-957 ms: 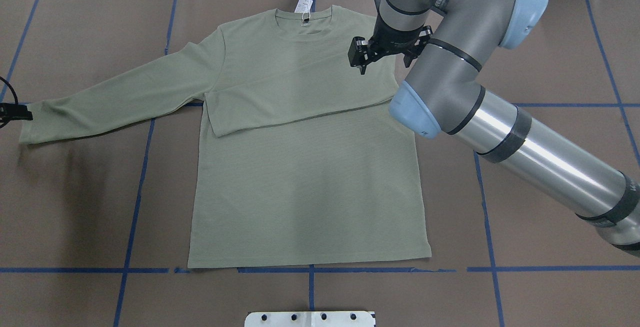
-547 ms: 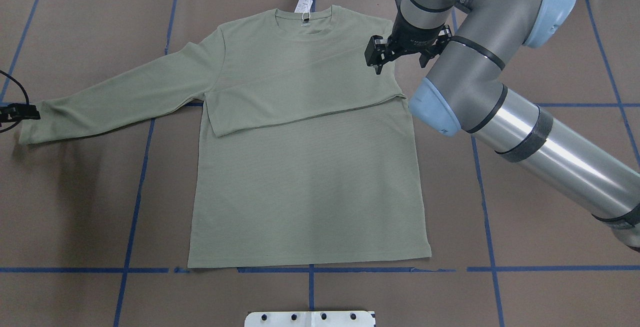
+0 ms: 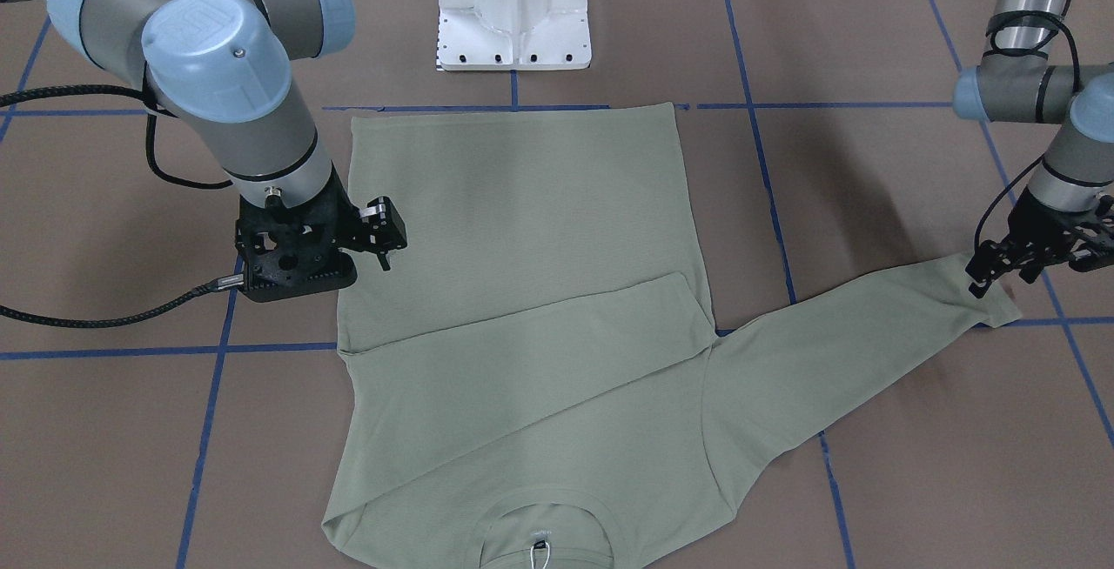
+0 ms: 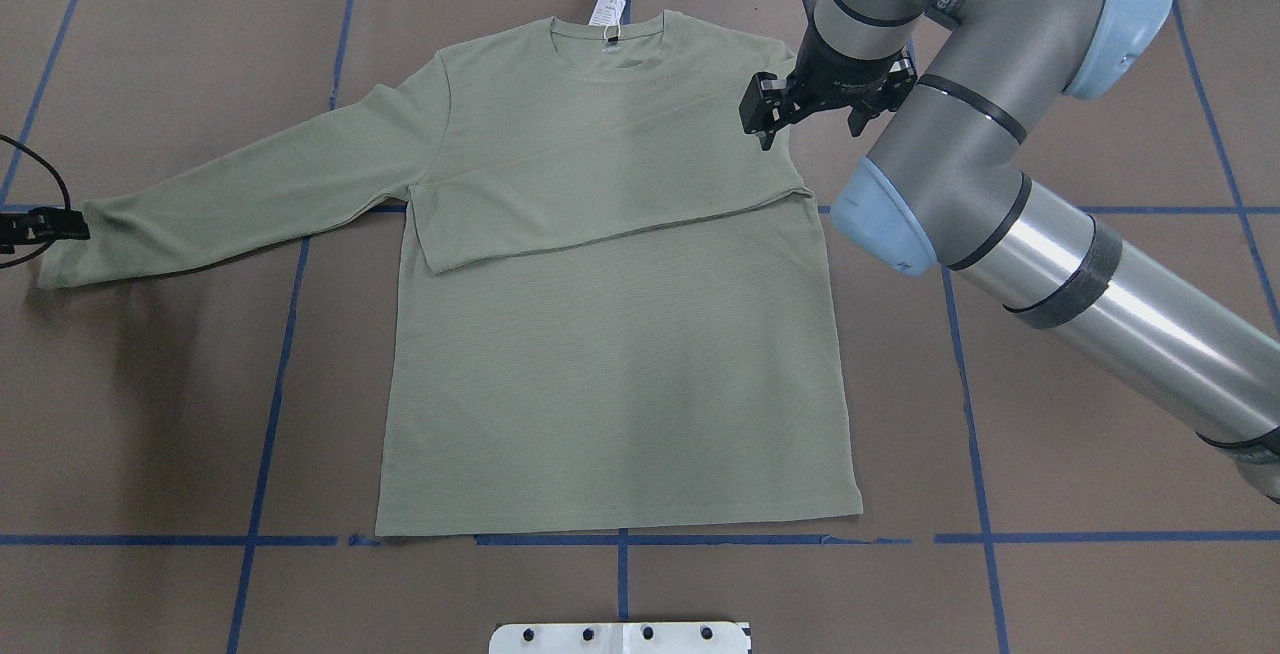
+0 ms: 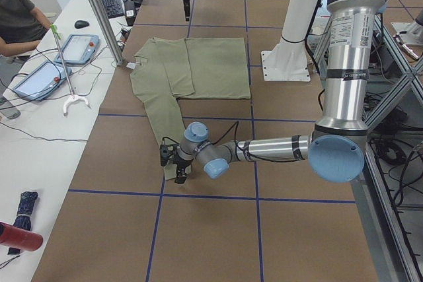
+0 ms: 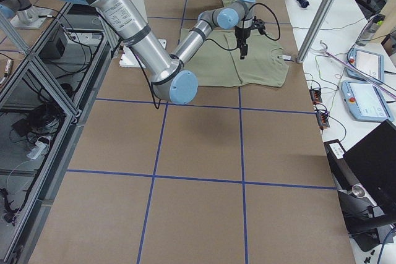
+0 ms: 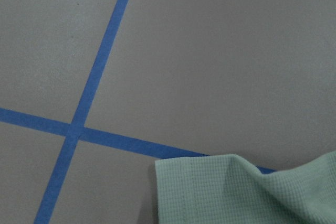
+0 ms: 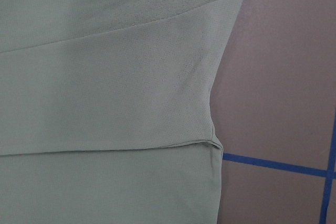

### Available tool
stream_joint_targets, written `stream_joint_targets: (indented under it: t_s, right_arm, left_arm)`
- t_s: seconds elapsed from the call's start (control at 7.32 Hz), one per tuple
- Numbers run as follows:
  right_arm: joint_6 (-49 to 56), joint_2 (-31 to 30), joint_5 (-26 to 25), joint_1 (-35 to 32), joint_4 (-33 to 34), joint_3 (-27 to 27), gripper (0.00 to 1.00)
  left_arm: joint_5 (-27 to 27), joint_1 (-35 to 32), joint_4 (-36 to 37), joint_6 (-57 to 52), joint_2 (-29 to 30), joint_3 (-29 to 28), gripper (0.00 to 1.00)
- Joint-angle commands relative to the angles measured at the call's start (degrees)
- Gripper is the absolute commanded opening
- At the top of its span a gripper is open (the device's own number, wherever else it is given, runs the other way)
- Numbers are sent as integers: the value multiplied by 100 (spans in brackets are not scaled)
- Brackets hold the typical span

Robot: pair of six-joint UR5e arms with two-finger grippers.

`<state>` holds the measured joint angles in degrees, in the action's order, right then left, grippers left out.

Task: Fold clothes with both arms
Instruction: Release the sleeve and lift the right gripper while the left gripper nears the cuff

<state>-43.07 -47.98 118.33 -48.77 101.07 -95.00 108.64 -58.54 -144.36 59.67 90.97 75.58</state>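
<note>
The clothes, one sage-green long-sleeved shirt (image 4: pixel 610 364), lie flat on the brown table with the neck at the far side. One sleeve (image 4: pixel 600 194) is folded across the chest. The other sleeve (image 4: pixel 230 194) stretches out to the robot's left. My right gripper (image 3: pixel 318 247) hovers open over the shirt's right shoulder edge, holding nothing; one of its fingers (image 4: pixel 764 129) shows in the overhead view. My left gripper (image 3: pixel 1027 269) stands open at the outstretched cuff (image 3: pixel 992 304), one fingertip at the cuff's corner. The left wrist view shows the cuff (image 7: pixel 252 192) on the table, no fingers visible.
A white hang tag (image 4: pixel 606 11) lies at the collar. The white pedestal base (image 3: pixel 513 12) stands by the hem. Blue tape lines (image 4: pixel 270 384) cross the table. A side bench with tablets (image 5: pixel 79 47) and a person (image 5: pixel 20 21) runs along the far edge.
My right gripper has moved from over the chest toward the right shoulder edge. My left gripper has slid in toward the cuff. The shirt has stayed put.
</note>
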Motion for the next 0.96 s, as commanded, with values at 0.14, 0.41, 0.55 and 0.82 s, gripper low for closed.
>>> stream_joint_targets:
  t_s: [0.14,0.41,0.55,0.82]
  right_arm:
    - [1,-36,-3,-1,0,-89,100]
    - [1,-36,-3,-1,0,-132,100]
    - [1,-36,-3,-1,0,-141,100]
    - [1,-53,-3,-19,0,-141,100]
  left_arm:
    - [0,35,-4,27,-1,-61,90]
    - [9,35,5,71,-1,-43,59]
    - [9,35,5,71,-1,-26,42]
    - [9,35,5,80,-9,-8,15]
